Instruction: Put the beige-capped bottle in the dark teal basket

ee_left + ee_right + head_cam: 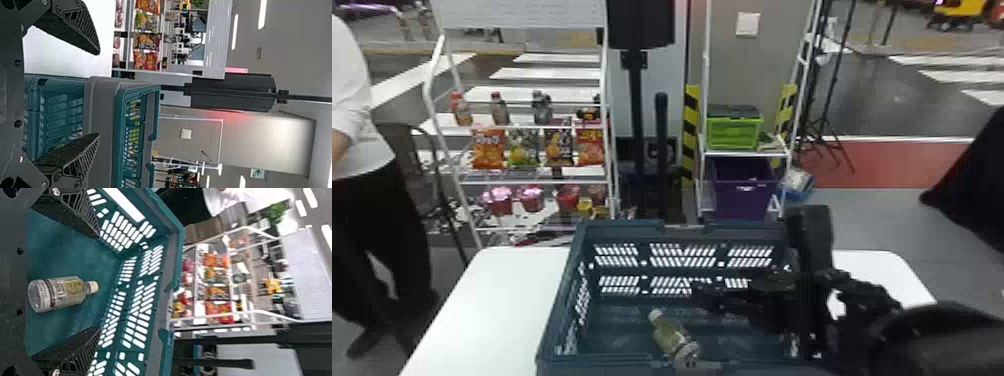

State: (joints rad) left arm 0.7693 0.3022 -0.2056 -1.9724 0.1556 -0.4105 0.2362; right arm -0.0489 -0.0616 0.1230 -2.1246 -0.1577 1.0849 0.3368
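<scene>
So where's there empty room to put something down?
The biggest bare patch is the white table between its left edge and the basket. Inside, there's a smaller one between the bottle and the basket's left wall. It's crowded on the right, where the right gripper and its arm hang over the basket.

Right arm (932, 337) in from right, pincer (714, 298) spread; left pincer (98, 94) spread.

Between the parted fingers (74, 212) the beige-capped bottle (64, 293) lies on its side in the dark teal basket (177, 254), its cap pointing the way they do, with a white rack (270, 314) farther beyond them.
</scene>
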